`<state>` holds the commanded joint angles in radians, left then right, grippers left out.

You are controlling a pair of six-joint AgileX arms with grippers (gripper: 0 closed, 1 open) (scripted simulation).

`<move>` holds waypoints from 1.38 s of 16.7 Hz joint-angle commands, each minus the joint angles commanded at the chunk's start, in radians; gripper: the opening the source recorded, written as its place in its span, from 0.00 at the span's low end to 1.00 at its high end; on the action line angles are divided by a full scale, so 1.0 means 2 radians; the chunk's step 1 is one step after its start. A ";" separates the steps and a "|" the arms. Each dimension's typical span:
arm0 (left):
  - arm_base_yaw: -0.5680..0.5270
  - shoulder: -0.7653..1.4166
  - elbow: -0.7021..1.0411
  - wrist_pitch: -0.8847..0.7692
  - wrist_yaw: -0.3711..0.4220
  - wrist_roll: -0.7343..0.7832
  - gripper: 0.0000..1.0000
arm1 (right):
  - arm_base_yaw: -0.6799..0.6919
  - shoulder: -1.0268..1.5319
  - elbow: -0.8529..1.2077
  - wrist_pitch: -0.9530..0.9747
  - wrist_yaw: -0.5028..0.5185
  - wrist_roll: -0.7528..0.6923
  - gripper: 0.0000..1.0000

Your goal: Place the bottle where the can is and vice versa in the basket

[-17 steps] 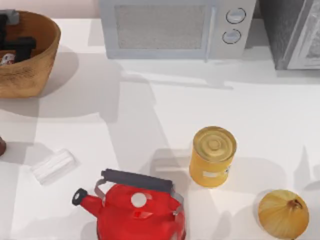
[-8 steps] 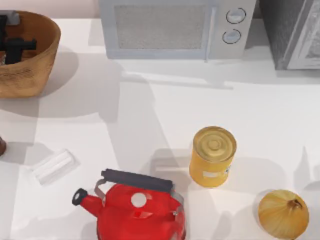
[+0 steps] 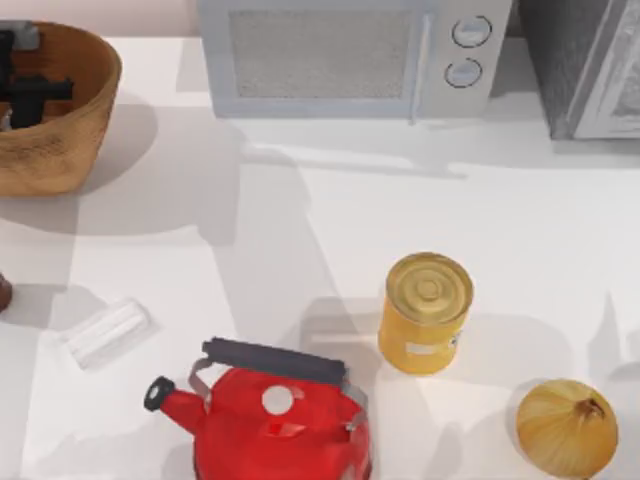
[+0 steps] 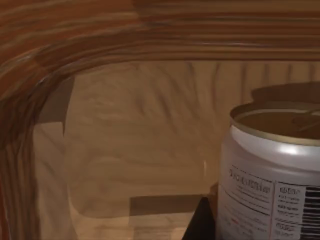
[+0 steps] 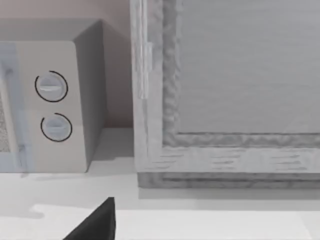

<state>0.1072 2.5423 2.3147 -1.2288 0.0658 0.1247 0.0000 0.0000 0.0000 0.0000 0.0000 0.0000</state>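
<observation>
The wicker basket [image 3: 70, 110] stands at the table's back left corner. My left gripper [image 3: 25, 92] hangs inside it, a black shape over the basket floor. In the left wrist view the small can [image 4: 272, 175] stands upright on the basket floor [image 4: 135, 165], very close to the camera, its dull gold top and white printed side showing, with a dark part of the gripper beside its base. A dark brown sliver of the bottle [image 3: 3, 292] shows at the table's left edge, outside the basket. A black tip of my right gripper [image 5: 95, 225] shows low in the right wrist view, off to the left side.
A white microwave [image 3: 340, 60] and a grey appliance [image 3: 590, 70] line the back. A clear cylinder [image 3: 107, 333] lies front left. A red kettle [image 3: 270, 420], a large yellow can [image 3: 425, 312] and an onion [image 3: 566, 428] stand along the front.
My left gripper has shifted inside the basket and now covers the can, which showed beside it in the top view a second ago. Nothing else moved.
</observation>
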 joint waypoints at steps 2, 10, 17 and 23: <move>0.000 -0.003 -0.002 0.002 0.000 0.000 0.00 | 0.000 0.000 0.000 0.000 0.000 0.000 1.00; -0.007 -0.153 -0.140 0.084 -0.004 -0.009 0.00 | 0.000 0.000 0.000 0.000 0.000 0.000 1.00; -0.016 -0.418 -0.376 0.202 -0.012 -0.021 0.00 | 0.000 0.000 0.000 0.000 0.000 0.000 1.00; -0.028 -0.603 -0.549 0.291 -0.013 -0.029 0.00 | 0.000 0.000 0.000 0.000 0.000 0.000 1.00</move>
<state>0.0517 1.3359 1.2160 -0.6471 0.0403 0.0668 0.0000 0.0000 0.0000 0.0000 0.0000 0.0000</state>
